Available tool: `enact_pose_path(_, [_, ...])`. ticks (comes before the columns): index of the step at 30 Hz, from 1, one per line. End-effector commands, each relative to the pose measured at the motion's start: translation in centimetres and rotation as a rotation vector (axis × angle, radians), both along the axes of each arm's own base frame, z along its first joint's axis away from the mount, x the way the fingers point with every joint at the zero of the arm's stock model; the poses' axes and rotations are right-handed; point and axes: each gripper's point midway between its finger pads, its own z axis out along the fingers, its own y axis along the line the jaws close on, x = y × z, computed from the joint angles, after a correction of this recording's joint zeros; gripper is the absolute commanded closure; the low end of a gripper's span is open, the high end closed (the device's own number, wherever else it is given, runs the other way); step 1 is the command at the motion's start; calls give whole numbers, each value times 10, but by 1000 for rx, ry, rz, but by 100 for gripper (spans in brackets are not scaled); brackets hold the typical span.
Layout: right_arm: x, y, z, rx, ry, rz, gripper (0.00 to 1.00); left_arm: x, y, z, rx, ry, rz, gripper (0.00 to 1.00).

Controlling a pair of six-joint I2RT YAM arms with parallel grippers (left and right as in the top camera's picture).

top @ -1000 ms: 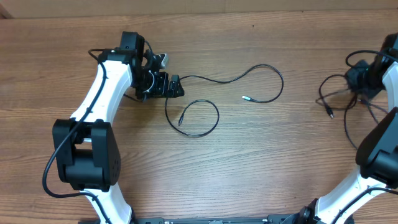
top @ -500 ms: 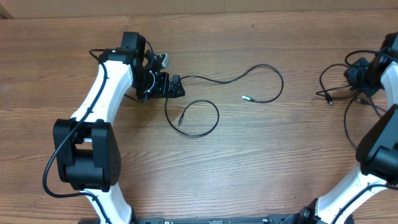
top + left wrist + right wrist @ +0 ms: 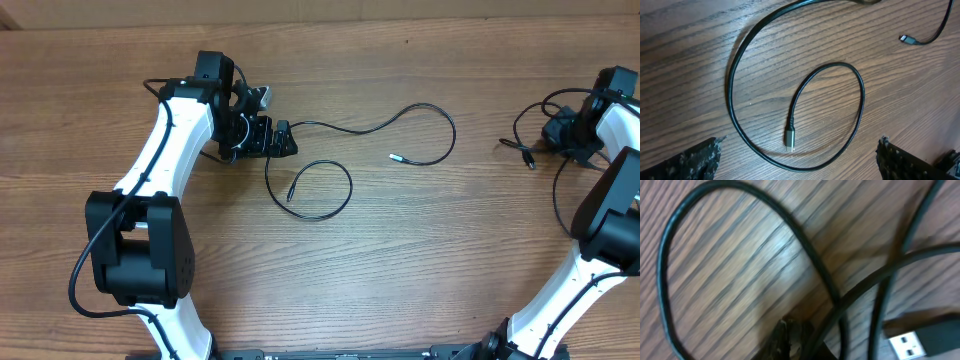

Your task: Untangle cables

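Right wrist view: blurred; thin black cables (image 3: pixel 810 265) run off its edges.
Silver USB plug (image 3: pixel 902 347): cropped at the bottom edge.
Right gripper (image 3: pixel 557 132): jaw gap unreadable.

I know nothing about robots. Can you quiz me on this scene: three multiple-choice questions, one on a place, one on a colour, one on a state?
1. Where is the loose cable lying?
A. middle of the table
B. on the right arm
C. over the left arm

2. What colour is it?
A. white
B. black
C. red

3. How do the left gripper's jaws stand?
A. shut on a plug
B. shut on nothing
C. wide open

Answers: A, overhead shows it on the wood at the centre; B, black against brown wood; C, fingers far apart in the wrist view.
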Motion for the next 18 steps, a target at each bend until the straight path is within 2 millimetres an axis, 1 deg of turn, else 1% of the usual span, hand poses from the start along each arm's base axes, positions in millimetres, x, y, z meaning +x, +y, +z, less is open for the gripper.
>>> enact_pose_path(1, [-18, -27, -11, -93, 79, -51, 87, -3, -6, -3, 2, 11, -4, 0])
enact_pose_path(4, [-26, -40, -11, -97, 83, -85, 82, -3, -6, -3, 3, 10, -4, 0])
enact_pose_path(9, [-40, -62, -11, -76, 72, -190, 81, -3, -5, -3, 12, 9, -3, 1])
enact_pose_path(11, [-39, -62, -12, -36, 49, -193, 80, -3, -5, -3, 12, 9, -4, 1])
enact_pose_path(14, [-29, -52, -9, 70, -18, -178, 78, -3, -6, -3, 12, 9, -6, 0])
enact_pose_path(17, [-19, -44, -1, 136, -68, -155, 75, -3, -6, -3, 13, 9, -7, 0])
enact_pose_path(18, [-17, -42, 4, 149, -75, -151, 72, -4, -7, -3, 13, 9, -8, 1])
